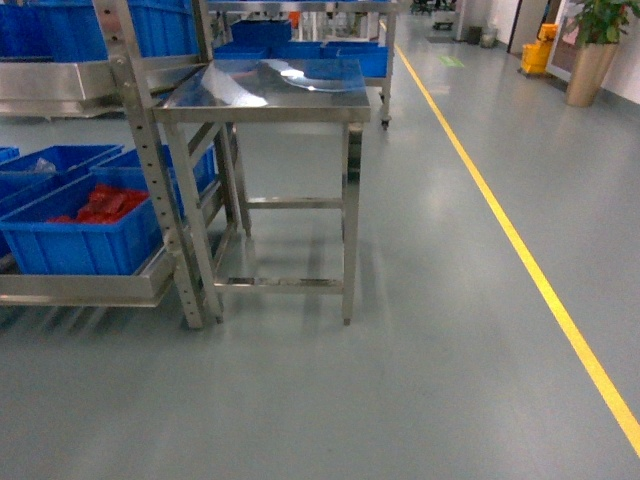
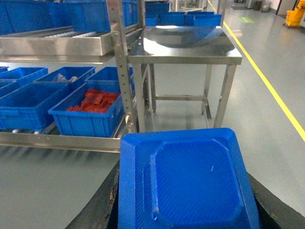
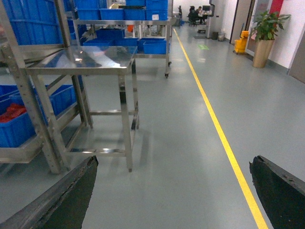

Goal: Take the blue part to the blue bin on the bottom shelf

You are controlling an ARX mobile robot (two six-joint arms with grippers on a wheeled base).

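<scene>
Blue part [image 2: 190,183] fills the lower middle of the left wrist view, a flat moulded piece with an octagonal raised panel, sitting between the dark fingers [image 2: 97,207] of the left gripper [image 2: 186,210], which close on it from either side at about 6 o'clock in that frame. From the head camera neither the part nor either gripper is visible.

At 9 o'clock in the head view stands the bottom shelf [image 1: 80,290] of a steel rack, its shiny front rail running along the floor. On it rests a blue bin [image 1: 85,232] holding red pieces [image 1: 100,205], with another blue bin [image 1: 55,160] just behind it. The left wrist camera shows the same row: an empty-looking bin at far left, then the bin with red pieces at 10 o'clock.

Just right of the rack's perforated upright [image 1: 150,160], at 12 o'clock, is a steel table [image 1: 265,95] with a mirror-bright top.

A yellow floor line [image 1: 520,250] runs from 1 o'clock down to 4 o'clock.

The right gripper [image 3: 174,195] hangs over bare grey floor, its two dark fingers [image 3: 279,191] spread wide apart at 7 and 5 o'clock, holding nothing.
</scene>
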